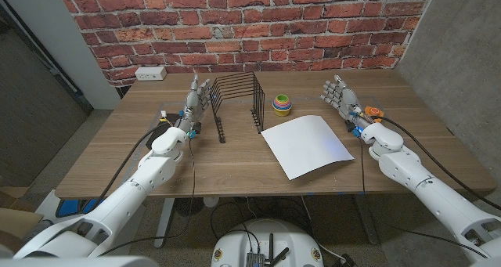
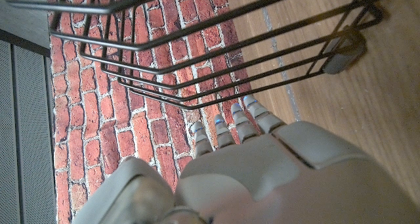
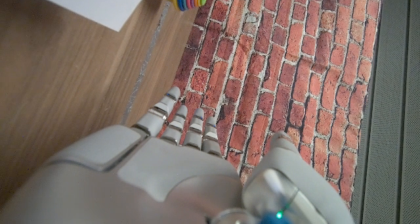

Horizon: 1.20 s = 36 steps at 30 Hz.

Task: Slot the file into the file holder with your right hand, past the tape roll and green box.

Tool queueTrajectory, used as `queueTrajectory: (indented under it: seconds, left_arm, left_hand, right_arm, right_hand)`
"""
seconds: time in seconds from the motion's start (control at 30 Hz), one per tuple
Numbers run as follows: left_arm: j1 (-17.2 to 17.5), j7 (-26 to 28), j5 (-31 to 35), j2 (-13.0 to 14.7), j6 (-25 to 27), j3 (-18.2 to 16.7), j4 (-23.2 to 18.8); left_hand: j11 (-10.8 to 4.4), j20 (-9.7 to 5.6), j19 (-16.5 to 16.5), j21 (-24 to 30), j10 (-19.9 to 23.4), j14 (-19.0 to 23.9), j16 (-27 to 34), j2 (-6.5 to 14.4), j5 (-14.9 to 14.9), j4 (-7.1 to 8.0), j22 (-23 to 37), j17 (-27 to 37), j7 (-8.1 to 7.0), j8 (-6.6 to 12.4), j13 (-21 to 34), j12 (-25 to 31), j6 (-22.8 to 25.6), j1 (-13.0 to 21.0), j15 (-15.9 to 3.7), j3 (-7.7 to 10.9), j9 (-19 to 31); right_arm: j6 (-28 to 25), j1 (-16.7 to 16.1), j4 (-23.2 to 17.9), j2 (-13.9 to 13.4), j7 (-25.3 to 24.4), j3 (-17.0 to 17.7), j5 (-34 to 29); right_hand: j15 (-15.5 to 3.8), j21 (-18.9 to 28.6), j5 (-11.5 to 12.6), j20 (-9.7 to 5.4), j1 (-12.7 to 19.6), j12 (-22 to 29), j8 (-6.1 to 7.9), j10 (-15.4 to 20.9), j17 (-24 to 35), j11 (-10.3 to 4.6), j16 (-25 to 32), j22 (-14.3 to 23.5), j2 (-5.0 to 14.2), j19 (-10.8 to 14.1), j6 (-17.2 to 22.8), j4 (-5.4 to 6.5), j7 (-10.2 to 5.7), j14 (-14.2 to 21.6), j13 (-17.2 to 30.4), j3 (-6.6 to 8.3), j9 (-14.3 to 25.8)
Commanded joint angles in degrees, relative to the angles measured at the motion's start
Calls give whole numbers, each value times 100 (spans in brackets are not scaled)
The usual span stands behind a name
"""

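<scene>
The white file lies flat on the bench, beside the black wire holder. The right robot hand and left robot hand stand empty, fingers apart.

White glossy arm shells, black cables alongside — grey segmented left robot hand, right robot hand.

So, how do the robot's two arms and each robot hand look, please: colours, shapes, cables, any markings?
Both arms are glossy white with rounded shell segments. The left robot hand and right robot hand are pale grey, with segmented fingers. Black cables run along each forearm. Near the right wrist sits an orange part; the right wrist view shows a small green light there.
</scene>
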Motion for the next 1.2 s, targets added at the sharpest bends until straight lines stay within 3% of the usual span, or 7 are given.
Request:
queueTrajectory:
  seconds: [0.03,0.33,0.87,1.2]
  left_arm:
    - [2,3,-2,3,3,-1,-6]
    - [1,2,-1,2,0,0,-2]
    - [-1,-4,-1,-1,-8,0,6]
    - [-8,-6,0,-5,-8,2,15]
  left_hand:
    - [-40,-9,33,26,-14,41,33,48,36,35,21,9,-48,24,24,24,21,3,-16,12,22]
    - [-41,-9,33,25,-10,38,32,48,38,33,21,9,-49,23,24,25,22,3,-11,13,22]
    - [-33,-11,35,24,-10,37,32,47,39,31,21,9,-48,22,24,23,24,3,-19,15,22]
    - [-42,-9,38,24,-12,42,34,47,40,29,21,9,-48,22,24,22,25,3,-21,16,22]
  right_arm:
    - [-293,-15,-155,-321,283,69,139]
    - [-439,-249,-457,-557,238,210,248]
    - [-1180,-541,-992,-1360,619,458,600]
    - [-1522,-515,-988,-1660,1008,501,781]
  right_hand:
    - [-28,46,44,4,10,27,8,-36,-10,-32,-10,8,50,5,-51,-13,7,8,9,37,13]
    - [-6,69,50,7,79,29,10,-50,-56,-31,-9,7,2,41,-96,-82,10,57,6,62,12]
    - [133,131,41,102,282,61,31,-8,-175,-36,32,10,-210,242,-183,-330,81,285,8,77,18]
    - [238,148,35,179,354,91,60,52,-215,110,53,16,-275,335,-158,-432,174,374,24,75,26]
